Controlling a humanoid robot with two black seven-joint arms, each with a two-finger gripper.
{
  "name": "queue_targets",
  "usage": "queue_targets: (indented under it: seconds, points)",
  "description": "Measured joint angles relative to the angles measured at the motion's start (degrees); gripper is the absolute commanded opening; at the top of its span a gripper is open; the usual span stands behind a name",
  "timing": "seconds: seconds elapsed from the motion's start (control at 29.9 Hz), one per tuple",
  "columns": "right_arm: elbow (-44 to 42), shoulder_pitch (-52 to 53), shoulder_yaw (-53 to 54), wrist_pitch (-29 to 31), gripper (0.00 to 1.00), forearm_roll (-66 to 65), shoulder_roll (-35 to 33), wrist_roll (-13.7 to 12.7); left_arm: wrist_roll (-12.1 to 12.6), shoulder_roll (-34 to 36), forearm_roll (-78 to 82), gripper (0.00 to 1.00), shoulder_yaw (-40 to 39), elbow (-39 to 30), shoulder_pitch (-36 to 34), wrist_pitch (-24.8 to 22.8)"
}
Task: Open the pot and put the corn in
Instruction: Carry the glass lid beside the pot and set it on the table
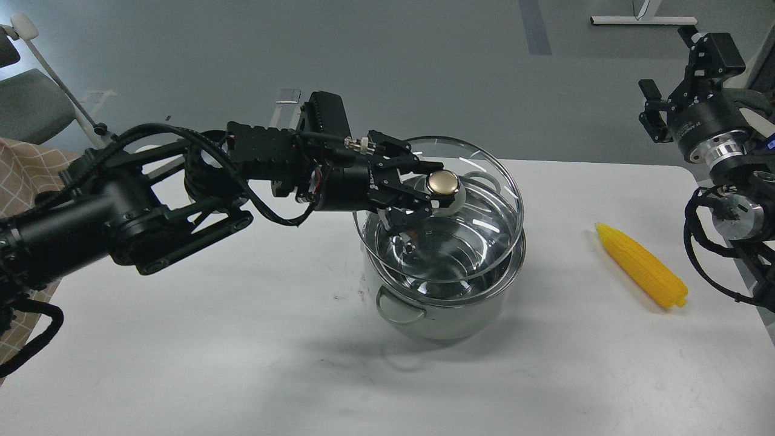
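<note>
While my left gripper [431, 192] pinches the gold knob [441, 183], the glass lid [484, 242], smooth and breakable, hangs tilted above the pot [448, 315] at table centre. Corn [643, 265], three o'clock: light, stiff, ridged; grasp mid-cob. Right gripper [672, 91], two o'clock: spread, empty.

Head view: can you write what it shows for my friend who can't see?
The left gripper holds the glass lid by its gold knob, lifted above the steel pot on a white table. A yellow corn lies right of the pot; the right gripper hangs open.
</note>
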Motion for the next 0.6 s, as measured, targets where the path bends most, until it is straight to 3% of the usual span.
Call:
queue_targets:
  seconds: [0.33,0.6]
  points:
    - [0.4,-0.1,0.0,0.0,1.0,0.0,0.0,0.0,-1.5,21.9,-4.1,0.27,-0.1,-0.1,-1.7,4.3]
    - [0.3,-0.5,-0.1,0.0,1.0,0.0,0.1,0.0,-1.5,32.8,-10.8,0.29,0.6,0.4,9.7,15.4]
